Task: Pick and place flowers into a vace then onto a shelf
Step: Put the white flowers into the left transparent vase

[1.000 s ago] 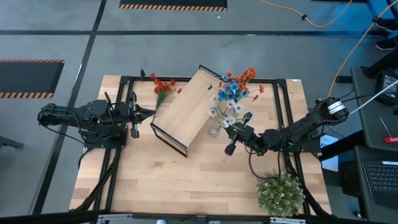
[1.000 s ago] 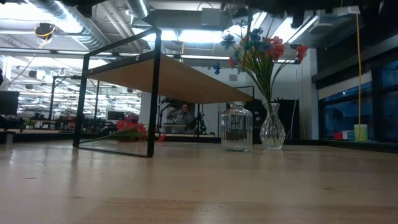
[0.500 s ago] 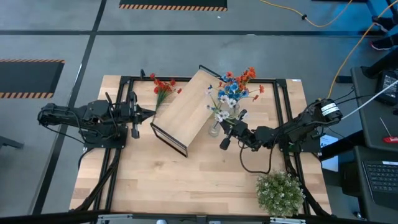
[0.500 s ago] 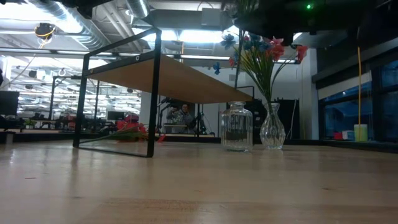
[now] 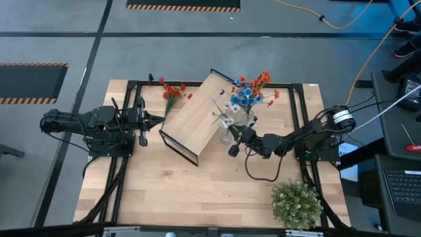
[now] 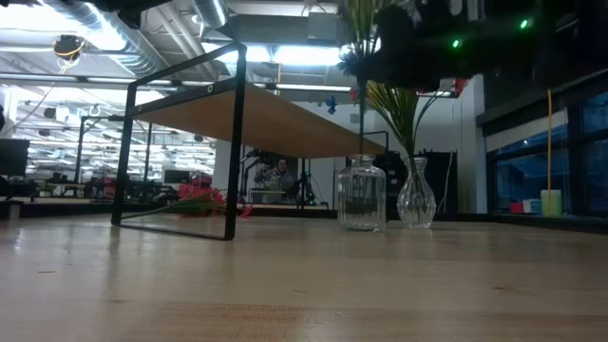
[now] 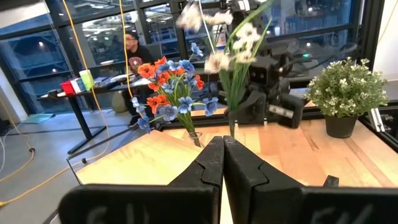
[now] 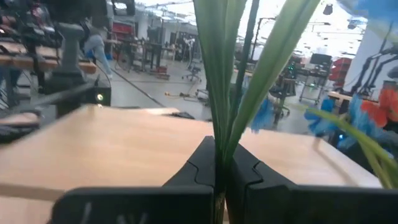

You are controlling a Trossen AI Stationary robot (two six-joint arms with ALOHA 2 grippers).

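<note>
While the right end effector (image 5: 231,150) pinches it, white flower sprig (image 5: 222,117) stands upright, green-stemmed

Red-orange, blue, white flowers (image 5: 245,97), light-wood shelf (image 5: 197,113)

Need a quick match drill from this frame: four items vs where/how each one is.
Items:
1. white sprig
2. red-orange sprig
3. bushy green plant
4. left end effector

States:
A. lying on the table beside the shelf
B. shut, empty, waiting at the table's left side
C. clamped in the right end effector
D. at the table's near right corner

Pairs: 1-C, 2-A, 3-D, 4-B
</note>
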